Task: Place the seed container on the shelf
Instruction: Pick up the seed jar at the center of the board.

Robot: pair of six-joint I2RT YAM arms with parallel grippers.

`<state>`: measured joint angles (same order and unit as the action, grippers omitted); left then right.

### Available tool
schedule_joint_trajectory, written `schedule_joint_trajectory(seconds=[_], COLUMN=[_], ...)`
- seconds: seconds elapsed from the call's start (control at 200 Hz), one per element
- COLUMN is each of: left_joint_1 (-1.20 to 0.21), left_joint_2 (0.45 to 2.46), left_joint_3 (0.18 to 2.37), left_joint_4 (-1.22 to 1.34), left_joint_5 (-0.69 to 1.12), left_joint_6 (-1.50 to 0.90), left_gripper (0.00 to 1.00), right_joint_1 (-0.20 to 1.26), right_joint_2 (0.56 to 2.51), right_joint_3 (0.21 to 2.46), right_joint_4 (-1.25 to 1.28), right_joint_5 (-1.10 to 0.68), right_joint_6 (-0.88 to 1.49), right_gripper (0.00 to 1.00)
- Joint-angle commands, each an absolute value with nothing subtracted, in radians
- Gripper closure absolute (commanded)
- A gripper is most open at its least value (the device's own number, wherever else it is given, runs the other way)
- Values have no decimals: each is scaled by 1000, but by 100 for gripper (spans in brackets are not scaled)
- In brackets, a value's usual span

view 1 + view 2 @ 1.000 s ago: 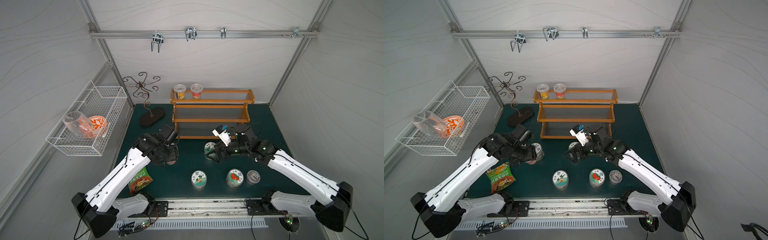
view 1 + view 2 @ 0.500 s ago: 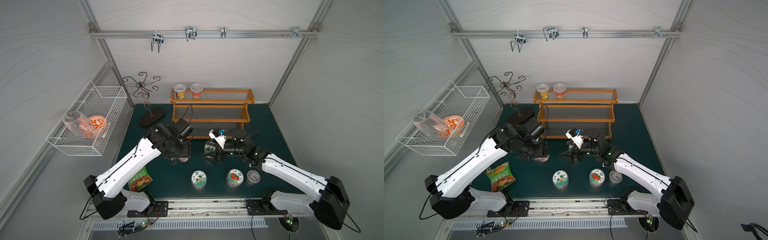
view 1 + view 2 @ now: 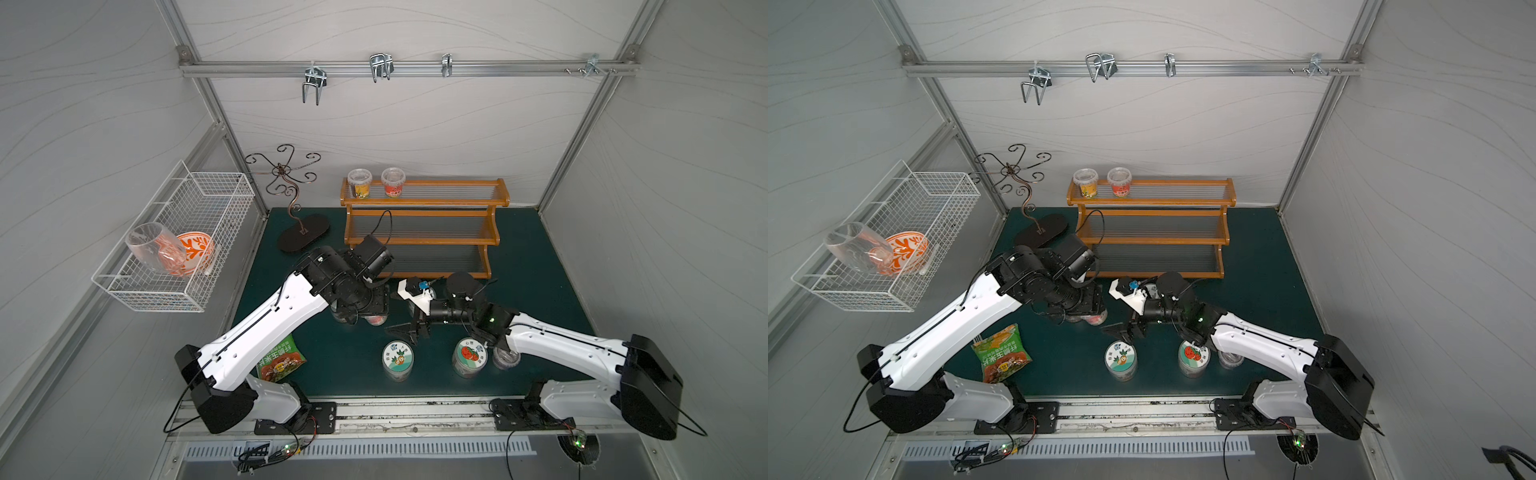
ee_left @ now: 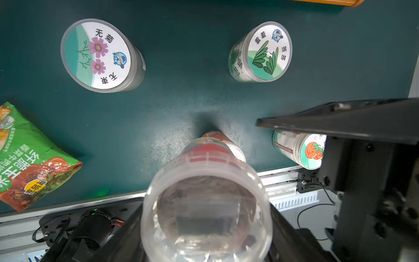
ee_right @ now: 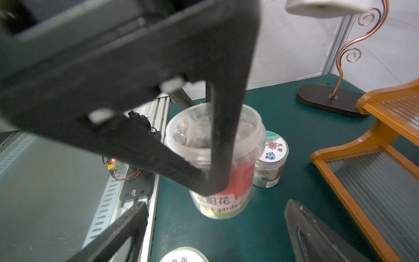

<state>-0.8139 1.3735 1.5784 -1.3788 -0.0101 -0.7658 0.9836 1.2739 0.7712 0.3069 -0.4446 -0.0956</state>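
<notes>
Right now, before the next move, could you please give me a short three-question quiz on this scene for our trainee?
1. True or false: the right gripper is holding a tub.
2. On which tier of the shelf do the yellow-labelled tub and the red-labelled tub stand? A top, B middle, C bottom.
3. What lies in the wire basket?

Key
1. False: it is open and empty; the left gripper grips the clear tub.
2. A.
3. A glass and an orange bowl.
</notes>
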Motion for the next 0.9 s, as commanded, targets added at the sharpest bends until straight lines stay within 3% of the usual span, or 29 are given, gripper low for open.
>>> schedule_joint_trajectory(seconds=[0.0,0.44,0.895], left_joint_1=[-821,-823,-824], left_joint_2=[1371,1361,1375], left_joint_3=[1609,1596,1608], left_joint_4=[-1341,-1315,-1312], left_joint_5=[-3,6,20], left_joint_6=[-781,-782,-778], left_gripper=[35,35,35], right_joint_1=[1004,1040,1041], right_joint_2=[1298,1332,1348], right_joint_3=[817,820,828], right_joint_4=[357,404,409], right_joint_5=[-427,-318,-311], right_joint_6=[-98,-114,-114], right_gripper=[1,1,9])
